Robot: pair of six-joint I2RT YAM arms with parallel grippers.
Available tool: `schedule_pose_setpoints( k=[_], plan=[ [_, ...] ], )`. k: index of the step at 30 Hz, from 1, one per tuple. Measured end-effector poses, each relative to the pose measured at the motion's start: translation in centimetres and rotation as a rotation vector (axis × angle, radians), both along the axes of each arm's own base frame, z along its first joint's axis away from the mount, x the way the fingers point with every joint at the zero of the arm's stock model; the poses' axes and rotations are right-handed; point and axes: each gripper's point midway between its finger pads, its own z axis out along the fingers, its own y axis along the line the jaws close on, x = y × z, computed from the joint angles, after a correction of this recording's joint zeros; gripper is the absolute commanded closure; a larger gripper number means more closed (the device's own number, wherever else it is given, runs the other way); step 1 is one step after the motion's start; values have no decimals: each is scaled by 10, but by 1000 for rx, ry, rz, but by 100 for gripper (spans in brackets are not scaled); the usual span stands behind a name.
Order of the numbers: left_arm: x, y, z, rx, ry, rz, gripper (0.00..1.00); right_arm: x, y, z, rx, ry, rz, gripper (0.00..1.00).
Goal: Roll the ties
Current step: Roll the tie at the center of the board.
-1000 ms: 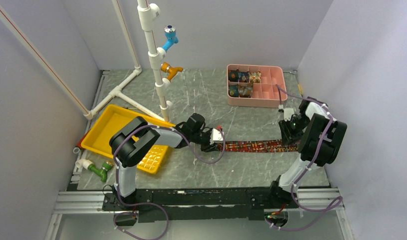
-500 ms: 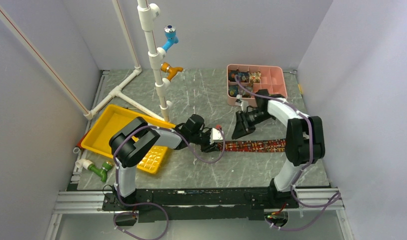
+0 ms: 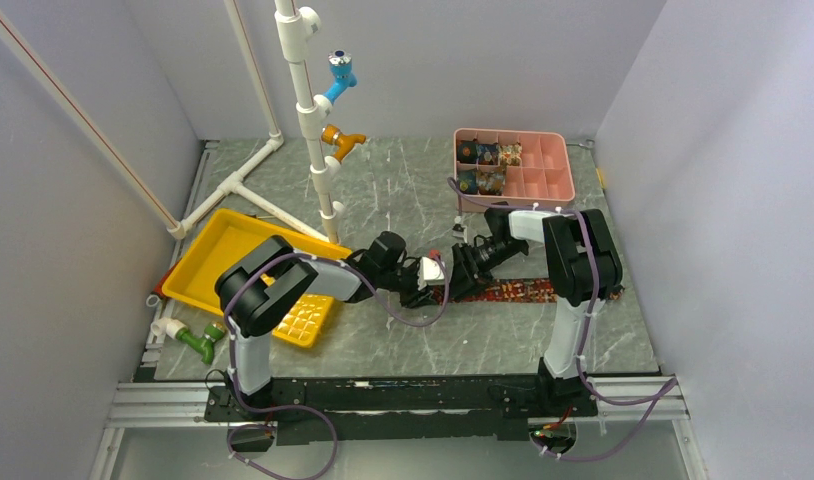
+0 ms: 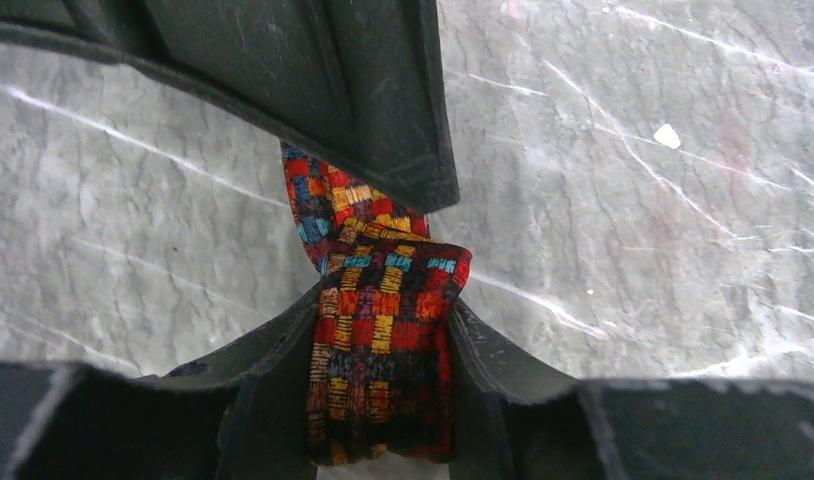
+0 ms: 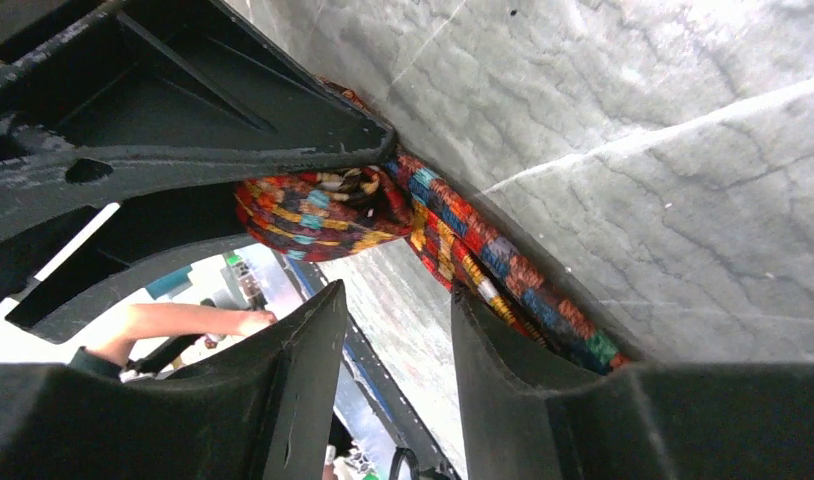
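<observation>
Tie: lay as a flat strip of red, dark and gold checks on the grey marbled table, running rightward from the two grippers. Was folded over at its left end into a thick first turn.

Left gripper: was clamped on that folded end. In the left wrist view, pressed the doubled fabric tightly from both sides with its fingers.

Right gripper: stood just beside the left one, low over the strip. Had its fingers parted by a narrow gap, with nothing pinched between them. Whether one finger touched the strip running past it could not be told.

Rolled ties: sat in the left compartments of the pink tray at the far right of the table.

Yellow tray: lay well apart on the left, near a white pipe stand.
</observation>
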Motion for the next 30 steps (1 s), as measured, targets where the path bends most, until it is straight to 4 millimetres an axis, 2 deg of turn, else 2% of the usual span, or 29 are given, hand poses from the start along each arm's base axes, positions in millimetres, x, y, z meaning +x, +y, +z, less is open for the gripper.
schedule_pose_setpoints(
  k=[5, 8, 10, 13, 17, 20, 26, 30],
  plan=[
    [-1, 13, 0, 5, 31, 36, 48, 1, -2, -3, -37, 10, 11, 59],
    [0, 19, 0, 6, 34, 49, 49, 2, -2, -4, -47, 23, 10, 60],
    [1, 20, 0, 3, 32, 56, 53, 2, -3, -4, -52, 28, 11, 60],
    [4, 19, 0, 5, 36, 68, 68, 2, -3, -4, -52, 26, 14, 59],
    [7, 19, 0, 3, 44, 82, 74, 2, -4, 0, -56, -4, 28, 54],
    [8, 19, 0, 7, 46, 82, 74, 7, -4, 8, -55, -53, 26, 48],
    [7, 17, -1, 20, 48, 77, 73, 20, 9, 47, 34, -128, -26, 43],
    [7, 16, -1, 28, 45, 81, 72, 19, 17, 49, 67, -87, -42, 44]
  ],
)
